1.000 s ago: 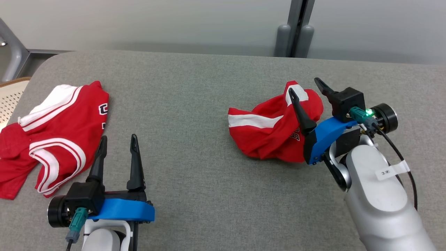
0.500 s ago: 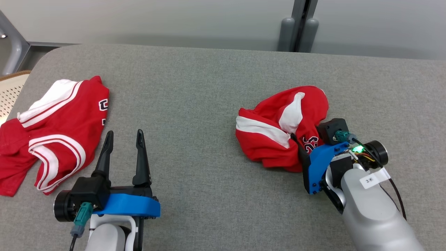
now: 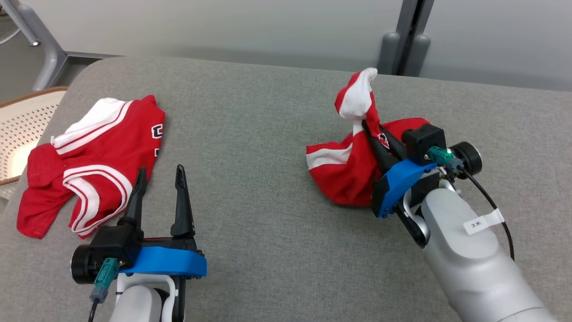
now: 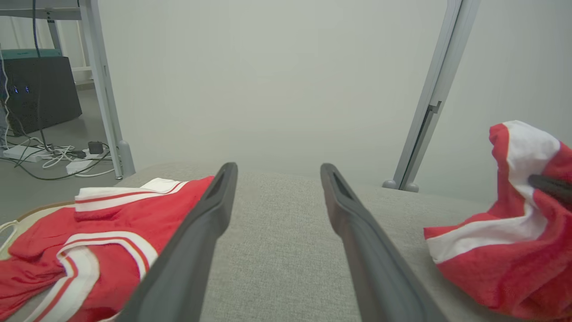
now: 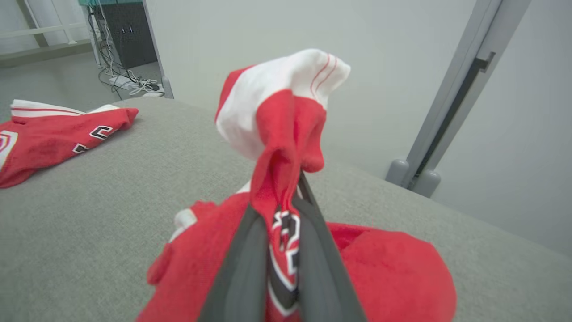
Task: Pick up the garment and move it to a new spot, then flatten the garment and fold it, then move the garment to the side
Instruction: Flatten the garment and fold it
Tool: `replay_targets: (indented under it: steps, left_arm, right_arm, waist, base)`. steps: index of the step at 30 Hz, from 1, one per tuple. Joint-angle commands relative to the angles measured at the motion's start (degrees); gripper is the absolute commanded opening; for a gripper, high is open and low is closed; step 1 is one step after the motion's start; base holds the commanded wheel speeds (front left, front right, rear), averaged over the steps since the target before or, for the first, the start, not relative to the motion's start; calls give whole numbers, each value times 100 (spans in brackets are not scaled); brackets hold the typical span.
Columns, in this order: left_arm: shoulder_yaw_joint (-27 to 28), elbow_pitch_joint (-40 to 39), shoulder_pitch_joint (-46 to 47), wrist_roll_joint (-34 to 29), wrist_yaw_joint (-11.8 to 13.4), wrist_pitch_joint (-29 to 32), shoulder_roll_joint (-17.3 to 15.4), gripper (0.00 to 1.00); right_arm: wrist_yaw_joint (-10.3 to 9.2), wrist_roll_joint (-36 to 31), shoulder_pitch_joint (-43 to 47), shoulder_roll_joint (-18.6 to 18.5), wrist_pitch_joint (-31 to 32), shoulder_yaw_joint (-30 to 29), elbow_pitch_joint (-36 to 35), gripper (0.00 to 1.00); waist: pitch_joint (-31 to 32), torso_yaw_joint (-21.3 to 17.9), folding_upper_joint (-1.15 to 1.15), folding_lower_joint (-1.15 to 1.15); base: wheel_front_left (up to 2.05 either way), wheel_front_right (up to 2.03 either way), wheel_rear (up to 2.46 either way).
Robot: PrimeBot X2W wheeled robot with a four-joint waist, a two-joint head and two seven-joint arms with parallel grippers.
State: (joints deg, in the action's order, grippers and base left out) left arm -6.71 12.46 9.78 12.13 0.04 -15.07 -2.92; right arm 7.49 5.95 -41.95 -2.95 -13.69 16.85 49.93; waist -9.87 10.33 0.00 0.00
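The right tool (image 3: 370,129) is clenched on a bunched fold of the red garment (image 3: 342,179), its bulk lying on the tabletop (image 3: 250,125) at right — lift straight and slowly (the pinch looks thin) until all cloth clears. The left tool (image 3: 161,174) hangs spread, empty.

Jersey (image 3: 103,152) left, garment (image 3: 344,179) right, on table (image 3: 250,134)

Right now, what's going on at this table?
The right gripper is shut on a crumpled red-and-white jersey, holding a pinched bunch raised while the rest lies on the grey fabric-covered table. The left gripper hovers open and empty near a second red-and-white jersey lying spread at the table's left.
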Motion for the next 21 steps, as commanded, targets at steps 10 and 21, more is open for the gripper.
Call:
replay_targets:
  steps: [10, 21]
  left_arm:
    - [193, -52, -93, -70, -10, -15, 5, 100]
    - [244, -109, -144, -85, 41, -15, 5, 100]
  right_arm:
    - [1, 911, -709, 6, -156, 863, -855, 0]
    - [1, 1305, -462, -2, -157, 1413, -1960, 0]
  waist:
    - [58, 93, 0, 0]
    - [72, -184, 0, 0]
  base:
    - [0, 0, 0]
    - [0, 0, 0]
